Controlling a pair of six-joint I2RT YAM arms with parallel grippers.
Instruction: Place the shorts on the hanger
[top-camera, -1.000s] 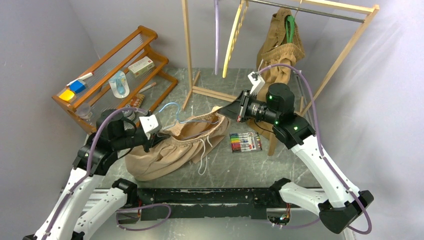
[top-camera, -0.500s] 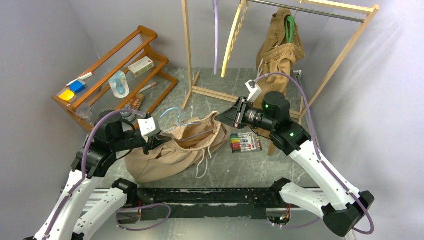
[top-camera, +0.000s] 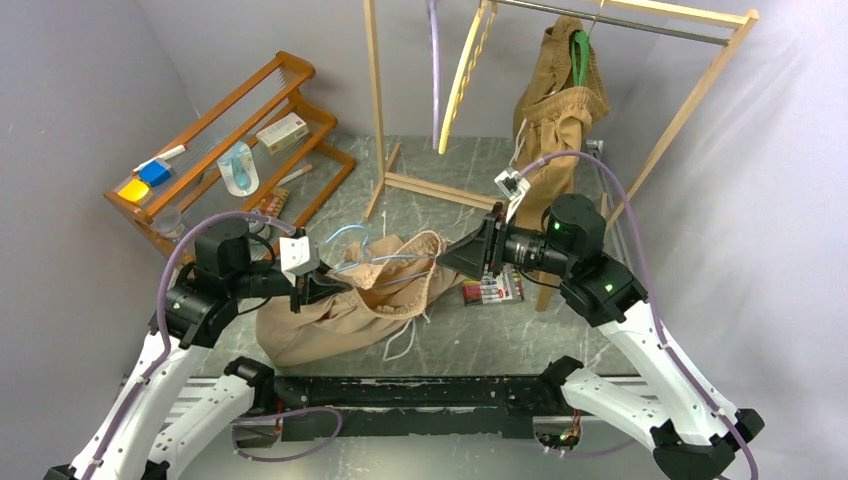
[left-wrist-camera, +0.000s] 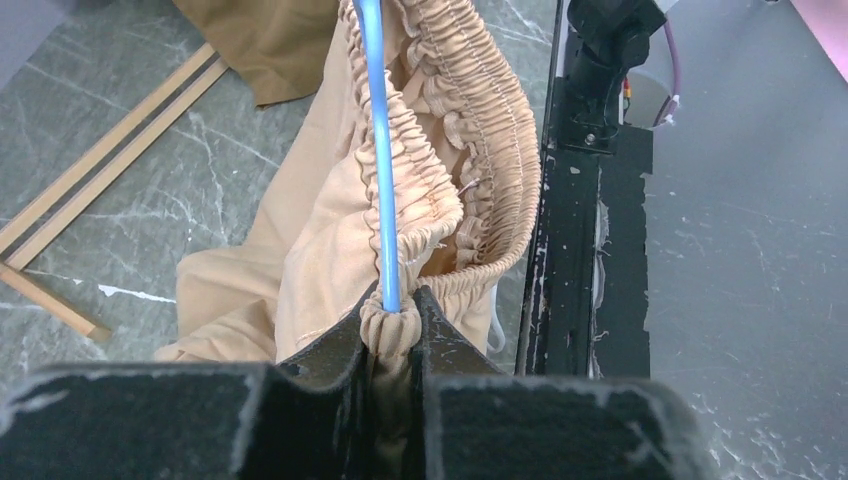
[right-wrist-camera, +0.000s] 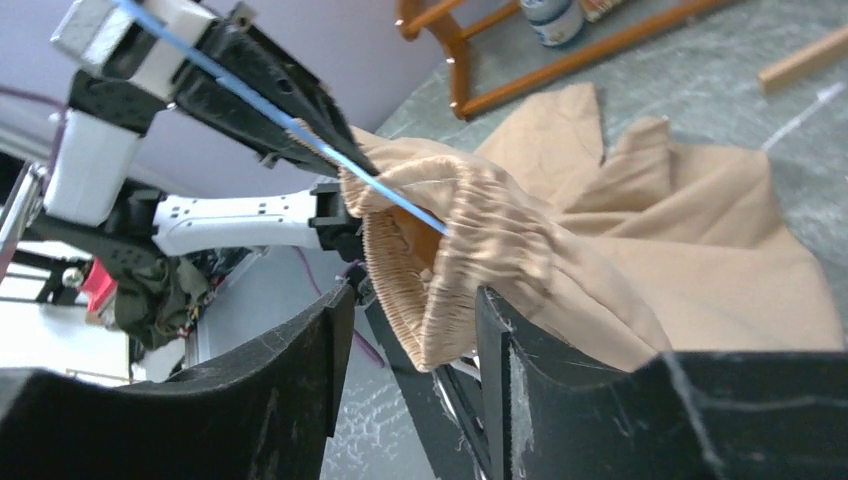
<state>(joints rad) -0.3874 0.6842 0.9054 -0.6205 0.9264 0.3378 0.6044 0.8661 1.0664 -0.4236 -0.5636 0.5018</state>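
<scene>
The light tan shorts (top-camera: 340, 315) lie bunched on the table between the arms, with the waistband lifted. The thin light-blue hanger (top-camera: 352, 240) runs through the waistband opening, its hook pointing toward the back left. My left gripper (top-camera: 318, 290) is shut on a bunch of waistband fabric together with the end of the hanger's arm. In the left wrist view the hanger (left-wrist-camera: 378, 150) rises from the left gripper (left-wrist-camera: 393, 320) across the shorts (left-wrist-camera: 320, 220). My right gripper (top-camera: 445, 262) is open at the waistband's right end. Between the parted jaws of the right gripper (right-wrist-camera: 415, 295) the shorts (right-wrist-camera: 650, 250) hang loose, unclamped.
A wooden clothes rack (top-camera: 700, 90) at the back carries darker brown shorts (top-camera: 560, 90), a lilac hanger (top-camera: 434, 70) and a yellow hanger (top-camera: 462, 80). A marker pack (top-camera: 492, 287) lies under my right gripper. A wooden shelf (top-camera: 230, 150) with small items stands at the back left.
My right gripper has opened and let go of the waistband, shifting slightly nearer. The left gripper, still holding, moved a little right, and the waistband sagged.
</scene>
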